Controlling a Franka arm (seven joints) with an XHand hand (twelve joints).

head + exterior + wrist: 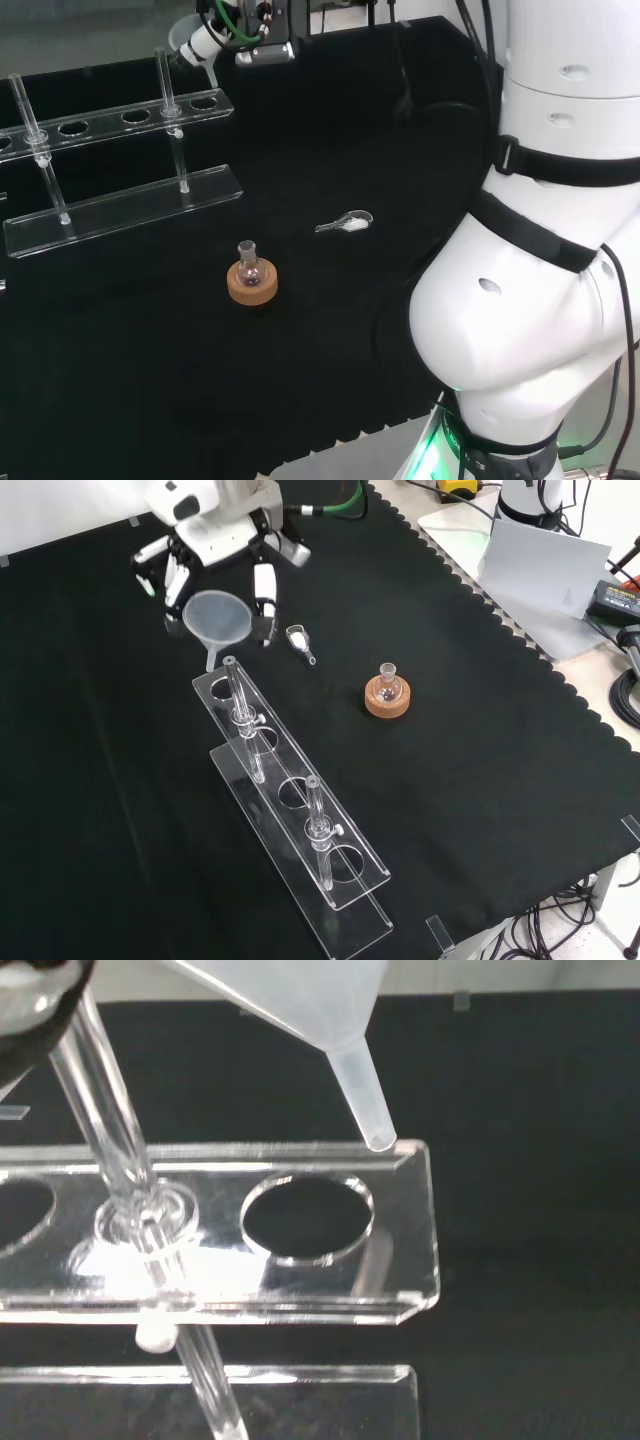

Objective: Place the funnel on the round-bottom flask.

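My hand (pixel 215 550) holds the funnel (pixel 216 620) in the air, fingers (pixel 264 592) curled around its wide rim, at the far end of the black-covered surface (pixel 480 780) in the front view. The funnel's spout points down and, seen from my wrist, its tip (pixel 378 1138) hangs just above the end of the clear plastic rack (pixel 300 1260), beside an open hole (pixel 308 1218). A glass tube (pixel 105 1120) stands in the next hole of that rack, close by the funnel.

In the front view the rack (pixel 290 810) stretches toward the camera from under the funnel, with a second tube (pixel 318 825) standing farther along it. A small clear scoop (pixel 299 640) with something white in it lies on the cloth just to the right of my hand, between the funnel and the flask. The flask (pixel 387 683) sits upright on its cork ring (pixel 387 704), out in the open and well apart from the funnel, its neck uncovered. In the head view the flask (pixel 249 262) stands in front of the rack (pixel 120 170), with the scoop (pixel 347 224) to its right.
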